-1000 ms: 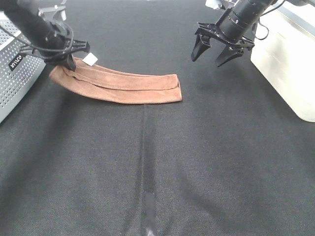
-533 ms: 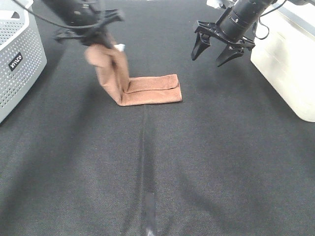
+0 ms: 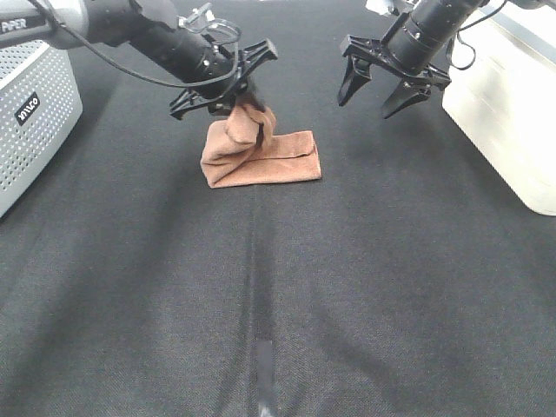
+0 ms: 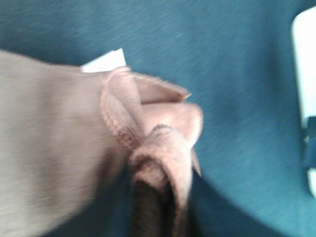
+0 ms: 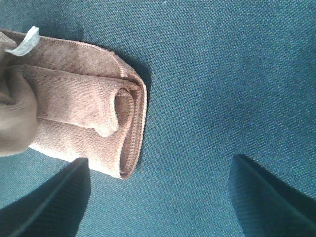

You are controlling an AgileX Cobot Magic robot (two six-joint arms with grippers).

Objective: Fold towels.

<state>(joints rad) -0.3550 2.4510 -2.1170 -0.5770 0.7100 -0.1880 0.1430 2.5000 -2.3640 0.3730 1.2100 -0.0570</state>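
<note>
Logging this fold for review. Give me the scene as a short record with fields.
surface: dark woven tabletop
item: brown rectangular terry towel, folded into a narrow strip, right part lying flat
left gripper: shut on the towel's left end, raised above the flat part
right gripper: open, above the tabletop, apart from the towel
left edge: white perforated basket
right edge: white box

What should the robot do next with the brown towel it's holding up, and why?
Probably carry the held end a bit further across and lower it. The left claw is shut on one end of the towel, lifted above the half lying flat on the table. The raised end isn't lined up with the far edge yet. The right claw hangs open, apart from the towel.
</note>
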